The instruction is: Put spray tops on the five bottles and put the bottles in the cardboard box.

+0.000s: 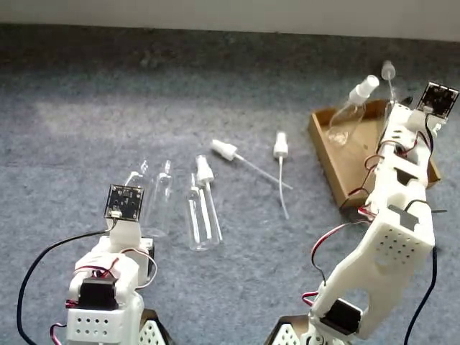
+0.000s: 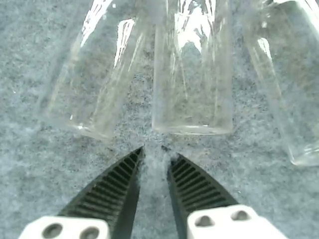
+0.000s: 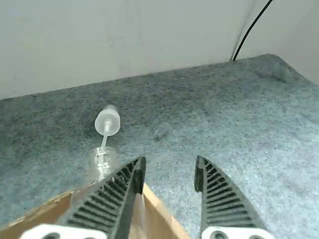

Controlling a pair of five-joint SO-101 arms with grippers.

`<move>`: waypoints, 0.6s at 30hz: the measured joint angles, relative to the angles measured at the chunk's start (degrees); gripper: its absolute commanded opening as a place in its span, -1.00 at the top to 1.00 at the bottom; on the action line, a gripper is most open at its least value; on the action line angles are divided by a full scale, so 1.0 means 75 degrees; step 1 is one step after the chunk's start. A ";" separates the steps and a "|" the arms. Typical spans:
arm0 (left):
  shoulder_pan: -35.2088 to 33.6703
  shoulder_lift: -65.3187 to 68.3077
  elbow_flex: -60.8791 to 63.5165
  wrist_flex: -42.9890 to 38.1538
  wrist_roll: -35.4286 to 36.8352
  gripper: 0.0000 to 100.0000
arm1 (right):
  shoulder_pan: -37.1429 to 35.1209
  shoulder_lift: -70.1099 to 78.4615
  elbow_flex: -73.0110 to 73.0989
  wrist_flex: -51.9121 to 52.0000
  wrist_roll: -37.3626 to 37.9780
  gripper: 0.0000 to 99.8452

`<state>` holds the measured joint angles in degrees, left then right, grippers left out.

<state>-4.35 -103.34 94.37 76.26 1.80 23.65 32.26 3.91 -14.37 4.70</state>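
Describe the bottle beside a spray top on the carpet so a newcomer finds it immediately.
Start at the left gripper: three clear bottles lie on the carpet just beyond it. Take the bottle nearest the cardboard box; it alone has a white spray top lying beside it.

Three clear, uncapped bottles lie side by side, necks toward twelve o'clock: left bottle (image 1: 136, 175), middle bottle (image 1: 162, 201), right bottle (image 1: 201, 215). A white spray top (image 1: 204, 169) lies along the right bottle. A second top (image 1: 224, 149) and a third top (image 1: 280, 147) lie loose at its one o'clock. At three o'clock, the cardboard box (image 1: 348, 167) holds a leaning capped bottle (image 1: 343, 122) and another bottle with only the tube of its spray top in the neck.
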 measured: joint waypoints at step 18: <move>0.0000 0.0000 0.0094 0.0000 0.0000 0.99 | -0.0727 -0.2426 -0.1840 0.7244 0.0961 0.70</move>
<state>-4.35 -103.34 95.08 76.26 1.80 18.20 14.07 -9.89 39.96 11.91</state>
